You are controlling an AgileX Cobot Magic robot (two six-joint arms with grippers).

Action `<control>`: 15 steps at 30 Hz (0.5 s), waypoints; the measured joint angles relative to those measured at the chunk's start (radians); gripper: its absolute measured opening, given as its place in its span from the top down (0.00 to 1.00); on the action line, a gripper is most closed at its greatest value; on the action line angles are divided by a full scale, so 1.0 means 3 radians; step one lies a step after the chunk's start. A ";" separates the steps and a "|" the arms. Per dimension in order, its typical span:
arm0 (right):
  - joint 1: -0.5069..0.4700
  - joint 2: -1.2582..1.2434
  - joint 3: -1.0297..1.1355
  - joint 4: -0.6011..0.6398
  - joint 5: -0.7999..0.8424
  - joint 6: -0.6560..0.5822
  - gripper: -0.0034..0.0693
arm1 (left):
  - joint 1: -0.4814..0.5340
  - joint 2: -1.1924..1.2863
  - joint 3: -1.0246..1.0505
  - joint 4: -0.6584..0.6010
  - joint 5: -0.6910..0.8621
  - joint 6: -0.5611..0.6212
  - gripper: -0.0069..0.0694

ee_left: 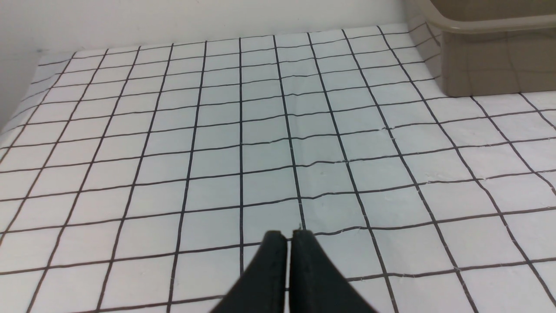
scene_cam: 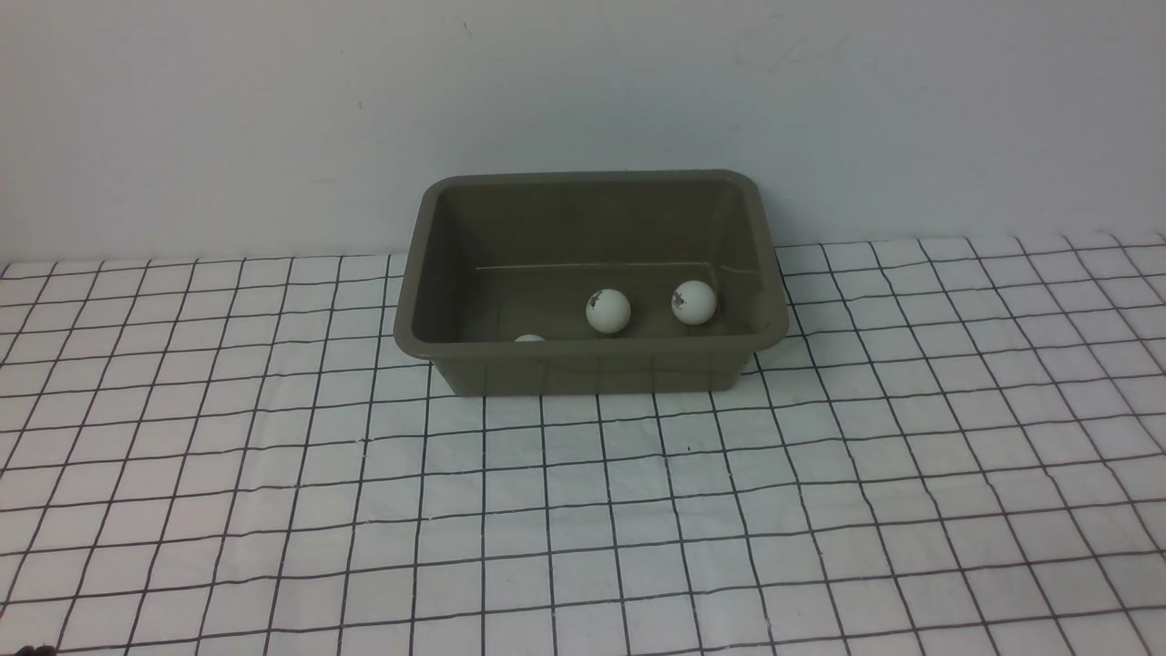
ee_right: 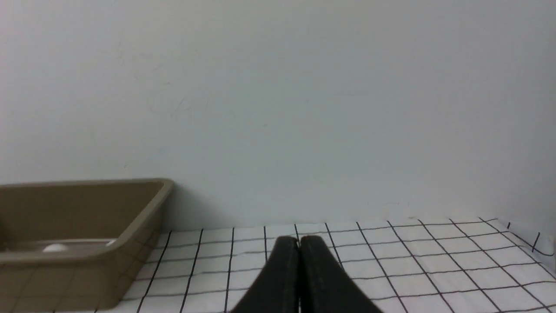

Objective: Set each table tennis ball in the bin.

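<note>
Both closed grippers, left gripper (ee_left: 289,234) and right gripper (ee_right: 299,240), sit well apart from the bin (scene_cam: 592,351) holding the table tennis balls (scene_cam: 608,311).

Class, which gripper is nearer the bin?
Probably right: the right gripper sits out in front of the bin and to its right, many grid squares off; the left gripper is back, diagonally across more squares.

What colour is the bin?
Olive-brown all over, the bin shows best in the front view.

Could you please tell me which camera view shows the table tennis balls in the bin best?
The front view: it looks down into the bin, showing the table tennis balls. The right wrist view catches only a white sliver above the rim; the left wrist view shows none.
</note>
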 joint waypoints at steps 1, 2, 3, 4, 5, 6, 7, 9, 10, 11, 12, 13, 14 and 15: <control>0.0000 0.0000 0.0000 -0.0150 0.0075 0.0193 0.98 | 0.0000 0.0000 0.0000 0.0000 0.0000 0.0000 0.92; 0.0000 0.0000 0.0000 -0.0428 0.0205 0.0462 0.98 | 0.0000 0.0000 0.0000 0.0000 0.0000 0.0000 0.92; 0.0000 0.0000 0.0000 -0.0629 0.0289 0.0747 0.98 | 0.0000 0.0000 0.0000 0.0000 0.0000 0.0000 0.92; 0.0000 0.0000 0.0000 -0.0790 0.0347 0.0889 0.98 | 0.0000 0.0000 0.0000 0.0000 0.0000 0.0000 0.92; 0.0000 0.0000 0.0000 -0.1024 0.0422 0.1155 0.98 | 0.0000 0.0000 0.0000 0.0000 0.0000 0.0000 0.92; 0.0000 0.0000 0.0000 -0.1203 0.0470 0.1352 0.98 | 0.0000 0.0000 0.0000 0.0000 0.0000 0.0000 0.92; 0.0000 0.0000 0.0000 -0.1299 0.0515 0.1495 0.98 | 0.0000 0.0000 0.0000 0.0000 0.0000 0.0000 0.92; 0.0000 0.0000 0.0000 -0.1587 0.0663 0.1794 0.98 | 0.0000 0.0000 0.0000 0.0000 0.0000 0.0000 0.92; 0.0000 0.0000 0.0000 -0.1654 0.0741 0.1869 0.98 | 0.0000 0.0000 0.0000 0.0000 0.0000 0.0000 0.92; 0.0000 0.0000 -0.0004 -0.1675 0.0770 0.1894 0.98 | 0.0000 0.0000 0.0000 0.0000 0.0000 0.0000 0.92; 0.0000 0.0000 -0.0007 -0.1689 0.0796 0.1904 0.98 | 0.0000 0.0000 0.0000 0.0000 0.0000 0.0000 0.92; 0.0000 0.0000 -0.0010 -0.1699 0.0823 0.1919 0.98 | 0.0000 0.0000 0.0000 0.0000 0.0000 0.0000 0.92; 0.0000 0.0000 -0.0014 -0.1703 0.0852 0.1927 0.98 | 0.0000 0.0000 0.0000 0.0000 0.0000 0.0000 0.92; 0.0000 0.0000 -0.0015 -0.1703 0.0864 0.1929 0.98 | 0.0000 0.0000 0.0000 0.0000 0.0000 0.0000 0.92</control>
